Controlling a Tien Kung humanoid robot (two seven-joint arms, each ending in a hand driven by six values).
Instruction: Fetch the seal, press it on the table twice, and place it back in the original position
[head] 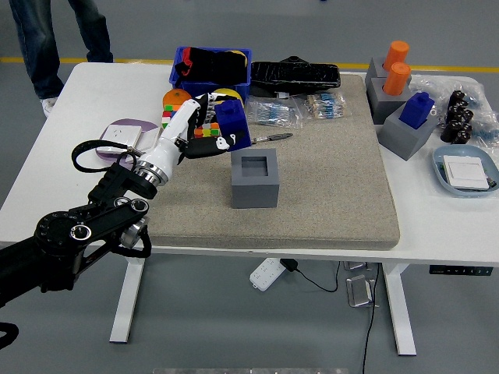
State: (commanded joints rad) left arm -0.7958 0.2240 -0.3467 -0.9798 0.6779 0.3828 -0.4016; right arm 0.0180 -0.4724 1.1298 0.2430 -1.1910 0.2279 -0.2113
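Two blue seals (231, 122) (417, 108); two orange seals (397, 54) (397, 78); four grey holder blocks (255, 178) (404, 136) (383, 102) (374, 72); two puzzle cubes just behind the robot hand (204, 125); one pen (269, 139); one blue bin (209, 75); one orange (176, 96); one lemon (226, 95).

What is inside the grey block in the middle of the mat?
The grey block has a square hollow in its top, and it looks empty. The robot hand holds the blue seal behind it to the left. The hollow's floor is shadowed.

No readable text, labels or numbers anywhere from my view; packets in the upper middle are too blurry to read.
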